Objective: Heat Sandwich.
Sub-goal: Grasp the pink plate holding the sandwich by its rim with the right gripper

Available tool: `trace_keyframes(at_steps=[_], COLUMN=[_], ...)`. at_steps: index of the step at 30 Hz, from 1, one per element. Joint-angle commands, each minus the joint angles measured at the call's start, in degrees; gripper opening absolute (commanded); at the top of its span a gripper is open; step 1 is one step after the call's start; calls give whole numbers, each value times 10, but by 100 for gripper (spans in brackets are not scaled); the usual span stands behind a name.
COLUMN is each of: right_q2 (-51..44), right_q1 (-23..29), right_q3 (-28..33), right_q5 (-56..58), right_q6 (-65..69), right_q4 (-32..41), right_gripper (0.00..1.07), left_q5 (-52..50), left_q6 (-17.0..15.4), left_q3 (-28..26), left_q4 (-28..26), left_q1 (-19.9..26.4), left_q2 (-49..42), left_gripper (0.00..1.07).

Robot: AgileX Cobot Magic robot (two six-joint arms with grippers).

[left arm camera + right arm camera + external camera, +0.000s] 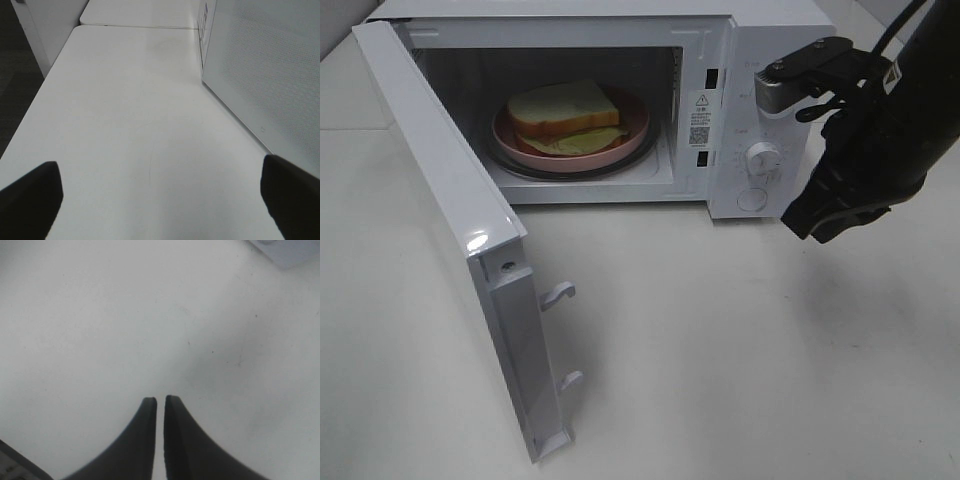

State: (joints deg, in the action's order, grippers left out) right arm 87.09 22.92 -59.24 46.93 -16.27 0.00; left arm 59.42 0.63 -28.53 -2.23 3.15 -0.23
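The sandwich (563, 110), white bread with tan crust and pale green lettuce, lies on a round pink plate (632, 132) inside the white microwave (770, 60). The microwave door (450, 215) stands wide open toward the front left. My right gripper (815, 222) hangs in front of the microwave's control panel, to the right of the cavity; in the right wrist view its fingers (145, 435) are closed together on nothing above bare table. My left gripper (160, 190) is out of the exterior view; its wrist view shows the two fingertips (30, 197) wide apart and empty beside the open door (270, 75).
Two knobs (761, 157) sit on the microwave's control panel near my right arm. The open door's latch hooks (560, 293) stick out over the white table (740, 350). The table edge and a dark floor show in the left wrist view (15, 100).
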Motion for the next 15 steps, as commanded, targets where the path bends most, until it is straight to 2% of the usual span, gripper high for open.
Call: trace_keyframes(at_steps=[1, 3, 7, 11, 15], right_q2=[-6, -6, -6, -6, -6], right_q1=[-3, -3, -3, -3, -3], right_q3=[-8, -8, -8, -8, -8], right_q5=[7, 6, 4, 4, 5], right_q6=[-123, -149, -323, -400, -488], right_q4=[-10, -10, -10, -10, -10], right_gripper=[10, 10, 12, 13, 20], left_q5=[-1, -1, -1, -1, -1], left_q6=[1, 1, 1, 1, 1], left_q3=[2, 2, 2, 2, 2], left_q4=[-2, -2, -2, -2, -2], left_q1=[1, 1, 1, 1, 1], left_q2=[-14, -14, -14, -14, -14], left_gripper=[101, 101, 101, 101, 101])
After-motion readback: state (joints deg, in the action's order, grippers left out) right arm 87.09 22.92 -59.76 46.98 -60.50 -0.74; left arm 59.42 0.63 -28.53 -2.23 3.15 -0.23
